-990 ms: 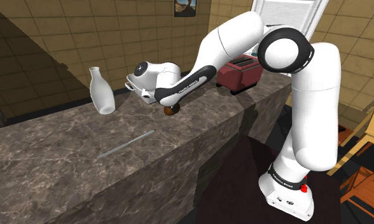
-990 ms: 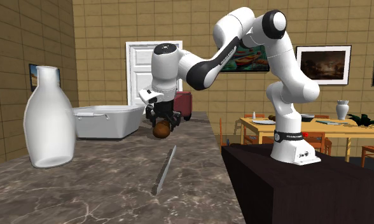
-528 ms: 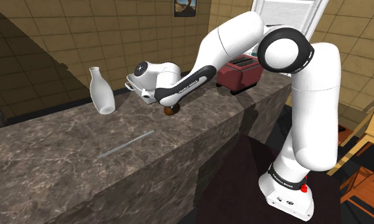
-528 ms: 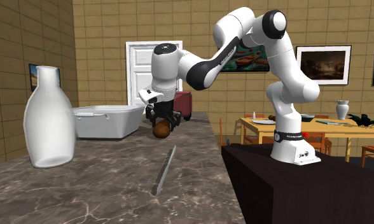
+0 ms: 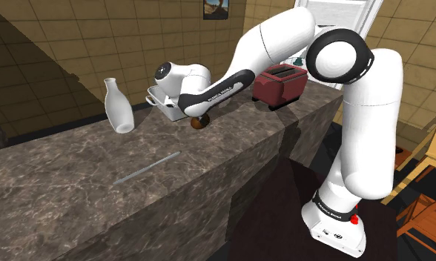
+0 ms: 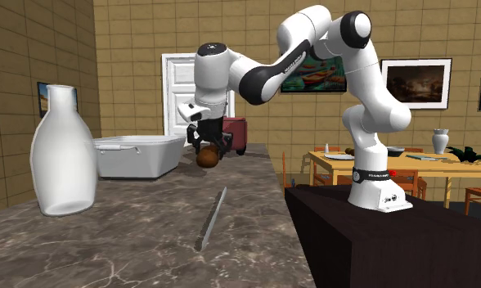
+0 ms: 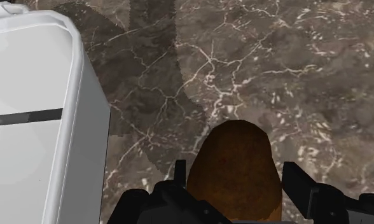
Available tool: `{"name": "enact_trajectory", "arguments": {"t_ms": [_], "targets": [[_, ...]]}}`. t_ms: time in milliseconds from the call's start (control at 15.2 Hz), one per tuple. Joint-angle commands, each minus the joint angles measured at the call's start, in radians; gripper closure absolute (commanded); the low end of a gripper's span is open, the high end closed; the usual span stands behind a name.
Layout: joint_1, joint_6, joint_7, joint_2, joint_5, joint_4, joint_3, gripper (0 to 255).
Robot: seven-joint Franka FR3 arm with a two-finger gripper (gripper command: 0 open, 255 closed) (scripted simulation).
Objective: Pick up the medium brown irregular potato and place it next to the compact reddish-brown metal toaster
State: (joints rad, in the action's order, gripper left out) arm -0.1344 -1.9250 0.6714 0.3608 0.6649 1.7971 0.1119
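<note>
One end effector (image 7: 233, 173): clamped on brown potato (image 5: 199, 124), shoulder view's centre
Toaster (image 5: 280, 83): reddish-brown, upper right
Arm lettering (image 5: 224, 90): too small to read

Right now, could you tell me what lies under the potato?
Marbled countertop shows around the potato, clasped in the jaws; the patch directly beneath it is covered.
</note>
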Motion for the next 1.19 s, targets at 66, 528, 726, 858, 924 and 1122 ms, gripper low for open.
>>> {"name": "enact_trajectory", "arguments": {"t_ms": [66, 528, 726, 858, 924, 1122], "targets": [[0.0, 0.025, 0.018, -0.02, -0.009, -0.01, 0.003, 255], [-0.002, 0.089, 0.061, -0.057, -0.028, -0.049, 0.007, 255], [-0.003, 0.117, 0.08, -0.071, -0.034, -0.069, 0.009, 255], [-0.003, 0.136, 0.092, -0.079, -0.039, -0.084, 0.01, 255], [-0.004, 0.146, 0.098, -0.083, -0.041, -0.091, 0.011, 255], [-0.005, 0.175, 0.117, -0.093, -0.046, -0.116, 0.012, 255]]}}
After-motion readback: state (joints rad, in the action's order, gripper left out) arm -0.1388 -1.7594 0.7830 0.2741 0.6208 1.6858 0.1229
